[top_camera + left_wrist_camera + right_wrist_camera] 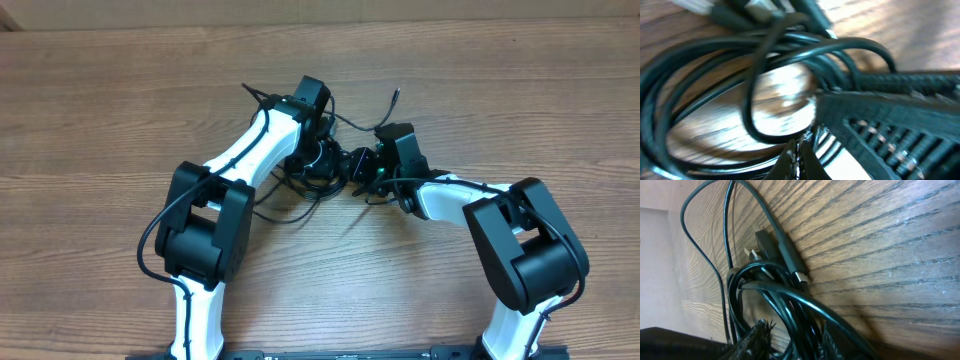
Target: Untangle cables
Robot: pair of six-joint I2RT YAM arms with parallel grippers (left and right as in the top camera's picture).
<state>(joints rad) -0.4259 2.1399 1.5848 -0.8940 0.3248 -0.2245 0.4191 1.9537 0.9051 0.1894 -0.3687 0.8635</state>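
Looking down from overhead, the cables (pixel 310 185) lie as one dark knot on the desk (pixel 100 100), about midway across it. The left gripper (pixel 325 160) sits on top of the knot, and the right gripper (pixel 362 165) reaches in from the knot's right side, so the two nearly meet. A few thin tails stray out of the knot. One ends in a plug (pixel 396 95) up and to the right of it, and others trail off to its lower left.

From the left wrist, the picture is blurred. Several loops of cable (pixel 755 65) curl in front of the left gripper (pixel 800 160). Its fingers are pressed together at the tips. A strand may be pinched between them, but the blur hides whether it is. A dark ribbed part crosses the knot's right side.

From the right wrist, the cables (pixel 785 300) bunch into a thick coil that runs down between the fingers of the right gripper (pixel 795 342). They stand narrowly apart and are closing on several strands. Two plug ends (pixel 800 275) lie on the desk (pixel 880 240) just above the coil, and two single cords run away from the coil's upper left.

As for progress, the job looks barely begun. No cord lies apart from the knot, and the loops cross one another in every view. Both arms are at the knot, the right gripper still closing. Pulling the strands apart and laying each cord out on its own is all yet to do.
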